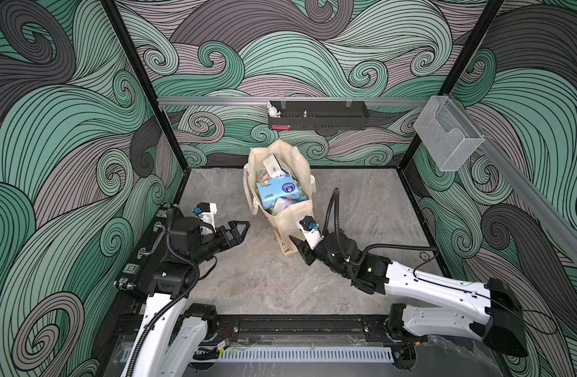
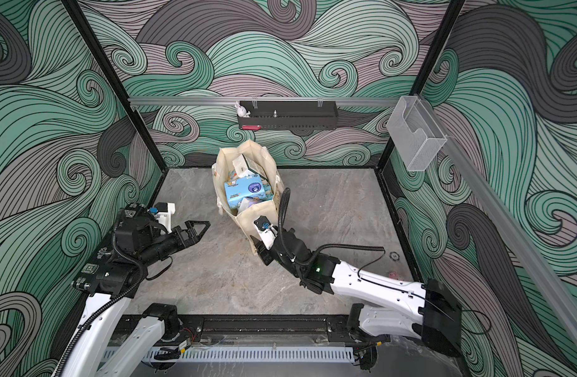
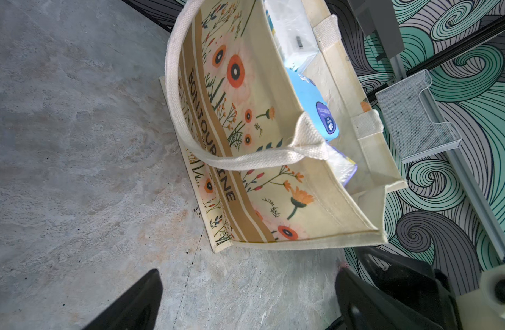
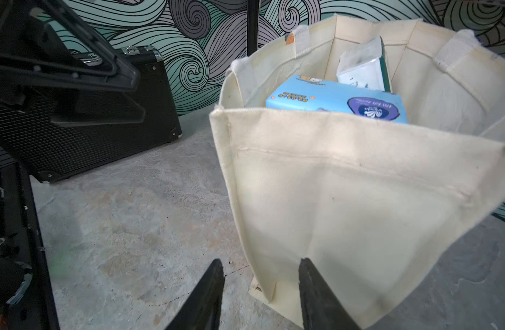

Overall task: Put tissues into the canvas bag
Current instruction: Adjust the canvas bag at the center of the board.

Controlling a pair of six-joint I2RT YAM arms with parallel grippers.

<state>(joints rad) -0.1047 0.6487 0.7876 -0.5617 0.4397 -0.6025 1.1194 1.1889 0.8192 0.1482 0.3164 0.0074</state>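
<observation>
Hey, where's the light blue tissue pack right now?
In both top views the light blue tissue pack lies on top inside the canvas bag, which stands centre-back on the table; a white pack stands just behind it.

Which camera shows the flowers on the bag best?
The left wrist view: the flowers on the canvas bag show large in the upper middle. The right wrist view shows only a plain cream end. Both top views look down into it, catching slivers of print.
</observation>
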